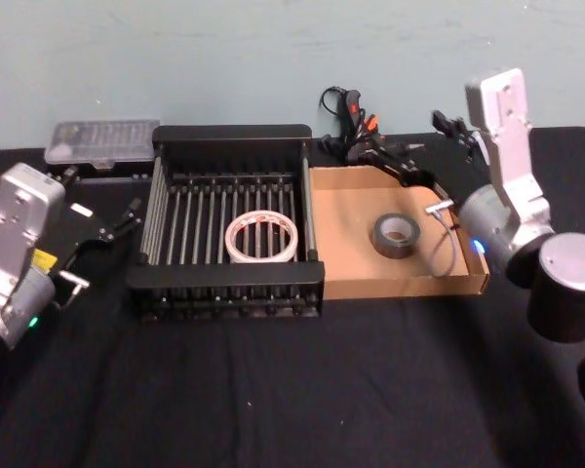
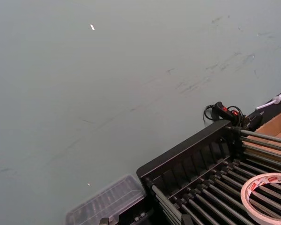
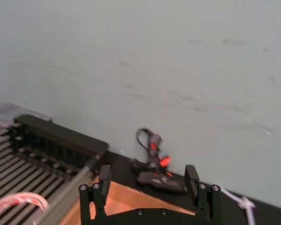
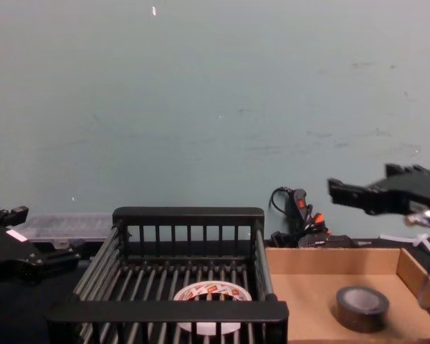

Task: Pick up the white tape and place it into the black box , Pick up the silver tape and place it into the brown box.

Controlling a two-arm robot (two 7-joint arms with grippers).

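while i scan the table from the head view, both rolls look home already: the white tape (image 1: 262, 237) lies flat on the slats of the black box (image 1: 230, 136), a touch toward five o'clock of its centre, and the silver tape (image 1: 396, 235) sits flat in the brown box (image 1: 341, 283), near the middle of the cardboard floor.

my right gripper (image 3: 148, 180) hangs above the far end of the brown box, around one o'clock from the silver tape and well apart from it. on its wrist view the two fingers stand wide apart with nothing between them, so i'm holding nothing there. beyond it at twelve o'clock lies a black and orange glue gun (image 1: 349, 117) against the wall.

my left gripper (image 1: 125, 217) is out at nine o'clock of the black box, clear of the rim, near a clear plastic case (image 1: 102, 141) at its eleven o'clock. its fingers look spread and empty, pointing toward the crate's side.

my read: both placements are done and i'm in the retreat step. next move calls for little, i judge: draw the right arm back to the right and down, taking care the wrist doesn't clip the cardboard's far wall, then park both arms. if anything, i'd check the white ring isn't caught between slats.
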